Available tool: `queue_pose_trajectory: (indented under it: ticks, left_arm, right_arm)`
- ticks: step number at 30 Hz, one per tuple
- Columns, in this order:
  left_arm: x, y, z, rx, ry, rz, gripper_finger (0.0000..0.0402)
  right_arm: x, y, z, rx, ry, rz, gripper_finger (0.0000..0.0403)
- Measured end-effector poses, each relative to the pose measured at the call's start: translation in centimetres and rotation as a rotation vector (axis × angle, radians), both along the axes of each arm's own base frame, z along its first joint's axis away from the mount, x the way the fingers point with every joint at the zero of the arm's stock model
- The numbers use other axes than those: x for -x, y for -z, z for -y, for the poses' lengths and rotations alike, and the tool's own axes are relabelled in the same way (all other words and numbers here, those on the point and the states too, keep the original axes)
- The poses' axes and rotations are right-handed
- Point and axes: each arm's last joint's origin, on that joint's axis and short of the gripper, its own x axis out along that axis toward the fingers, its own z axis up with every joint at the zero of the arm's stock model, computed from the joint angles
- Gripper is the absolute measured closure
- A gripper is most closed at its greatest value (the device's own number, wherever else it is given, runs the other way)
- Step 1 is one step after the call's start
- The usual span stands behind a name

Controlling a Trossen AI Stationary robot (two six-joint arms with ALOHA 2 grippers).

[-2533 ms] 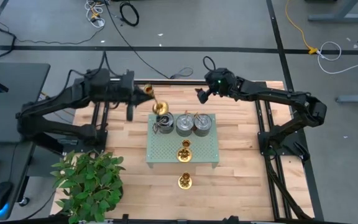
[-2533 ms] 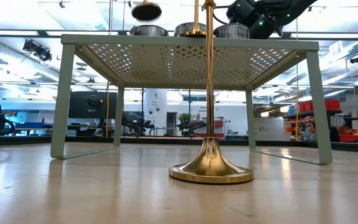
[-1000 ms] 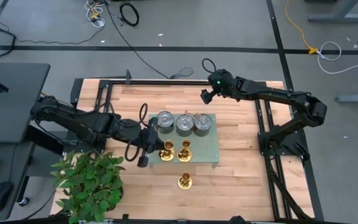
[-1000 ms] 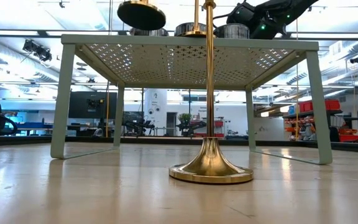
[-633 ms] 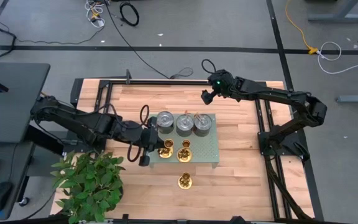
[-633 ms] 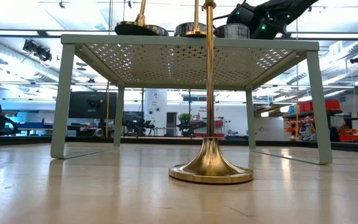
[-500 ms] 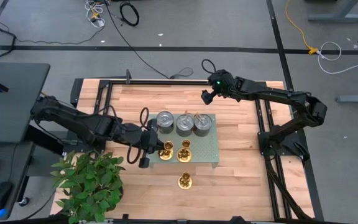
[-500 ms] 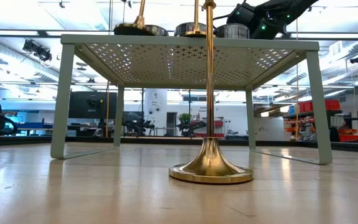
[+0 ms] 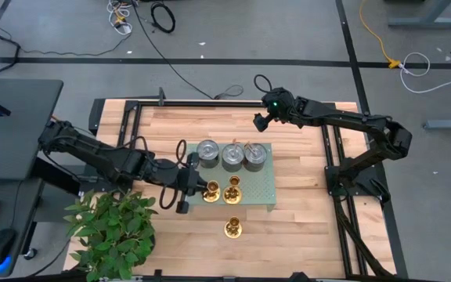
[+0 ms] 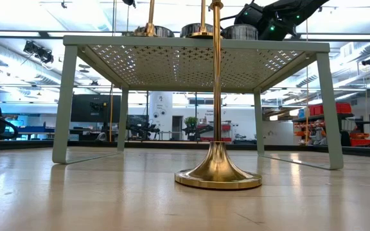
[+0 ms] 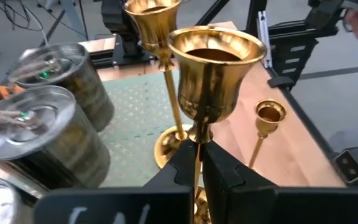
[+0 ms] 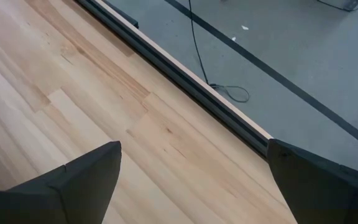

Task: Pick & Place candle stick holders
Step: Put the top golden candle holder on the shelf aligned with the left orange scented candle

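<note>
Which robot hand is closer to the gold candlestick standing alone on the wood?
Left. The left gripper sits at the green rack's edge, shut on a candlestick there, just up-left of the lone candlestick. The right gripper hangs open beyond the tins, much farther off.

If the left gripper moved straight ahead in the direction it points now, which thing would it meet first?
The left gripper is shut on one candlestick's stem. Straight ahead, probably the second candlestick on the green stand comes first; depth is hard to judge.

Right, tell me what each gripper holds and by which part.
The left gripper pinches a candle stick holder by its thin stem, just under the cup. The right gripper is open and empty.
</note>
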Motion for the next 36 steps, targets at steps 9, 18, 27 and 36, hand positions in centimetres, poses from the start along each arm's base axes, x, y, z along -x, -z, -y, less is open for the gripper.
queue_pose_trajectory:
  ticks: [9,18,27,36]
  left_arm:
    - [0.1,0.3,-0.3,-0.017,-0.035,-0.026,0.0392]
    - [0.2,0.4,-0.5,-0.014,-0.075,-0.050,0.0373]
    - [0.3,0.9,-0.8,-0.030,-0.156,-0.079,0.0303]
    - [0.6,1.1,-0.5,-0.052,-0.188,-0.095,0.0261]
  right_arm:
    - [0.0,0.0,0.0,0.000,0.000,0.000,0.0003]
    - [0.2,1.0,-0.1,-0.008,0.000,-0.015,0.0003]
    - [0.2,1.3,-0.1,-0.005,-0.002,-0.012,0.0003]
    - [0.3,1.3,0.0,0.005,-0.008,-0.016,0.0003]
